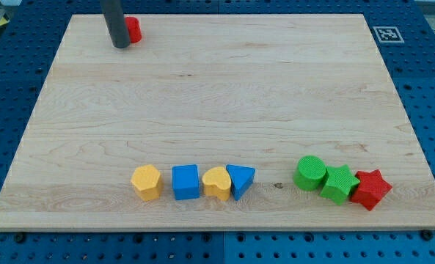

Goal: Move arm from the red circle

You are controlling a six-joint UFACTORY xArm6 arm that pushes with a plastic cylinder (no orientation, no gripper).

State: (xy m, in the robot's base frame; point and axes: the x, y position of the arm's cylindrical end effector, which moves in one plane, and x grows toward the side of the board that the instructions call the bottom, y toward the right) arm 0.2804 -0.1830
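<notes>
At the far left corner of the wooden board (217,88), my tip (120,46) was seen touching the left side of the red circle (133,28); no fingers were fitted, so nothing was grasped. A clean withdrawal was judged best made leftward or nearward, so the circle was not dragged.

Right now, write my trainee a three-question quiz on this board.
1. True or false: my tip sits beside the red circle at the view's top left.
2. Which block lies farthest toward the view's right? A) green star B) red star C) blue triangle
3. Fill in: the blue cube lies between the yellow hexagon and the yellow ____.

Key: 1 true; 2 B; 3 heart.
</notes>
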